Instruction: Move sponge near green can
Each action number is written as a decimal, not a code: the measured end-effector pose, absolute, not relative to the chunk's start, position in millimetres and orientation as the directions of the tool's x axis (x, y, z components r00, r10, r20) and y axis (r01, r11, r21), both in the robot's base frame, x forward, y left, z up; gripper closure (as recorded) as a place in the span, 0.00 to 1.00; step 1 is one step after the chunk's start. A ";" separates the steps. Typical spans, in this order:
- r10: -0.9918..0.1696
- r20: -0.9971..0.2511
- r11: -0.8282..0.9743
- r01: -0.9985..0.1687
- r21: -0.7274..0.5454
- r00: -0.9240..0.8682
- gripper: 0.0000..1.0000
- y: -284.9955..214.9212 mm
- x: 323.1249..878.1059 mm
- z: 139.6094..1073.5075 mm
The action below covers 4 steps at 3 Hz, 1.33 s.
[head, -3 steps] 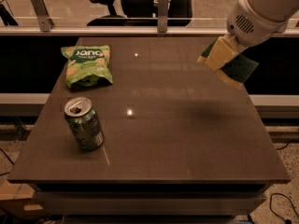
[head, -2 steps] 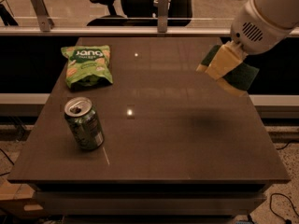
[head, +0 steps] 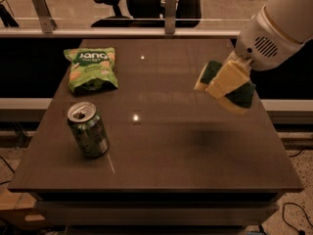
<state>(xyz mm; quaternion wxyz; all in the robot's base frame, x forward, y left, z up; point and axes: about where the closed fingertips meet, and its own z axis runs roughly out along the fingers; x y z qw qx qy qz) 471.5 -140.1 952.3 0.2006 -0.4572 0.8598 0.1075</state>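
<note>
The green can (head: 88, 129) stands upright on the front left of the dark table (head: 195, 165), its pull-tab top open. The sponge (head: 243, 95), dark green over pale yellow foam, hangs in the air above the table's right side, far to the right of the can. My gripper (head: 224, 84) comes in from the upper right on a white arm (head: 279, 23) and is shut on the sponge, with a pale finger (head: 229, 77) across its middle. A soft shadow lies on the table below it.
A flat green snack bag (head: 90, 68) with white lettering lies at the table's back left. A rail with metal posts (head: 169, 6) runs behind the table, with an office chair (head: 117, 1) beyond it. Cables lie on the floor at right.
My gripper has moved toward the front and a little to the left with the sponge in it. The can and the bag have not moved.
</note>
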 end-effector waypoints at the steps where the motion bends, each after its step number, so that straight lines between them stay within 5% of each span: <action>1: -0.750 -0.483 0.482 -0.874 0.067 -0.451 1.00 -124.6 463.6 944.4; 4: -0.765 -0.555 0.273 -0.945 0.182 -0.328 1.00 -75.2 438.9 931.4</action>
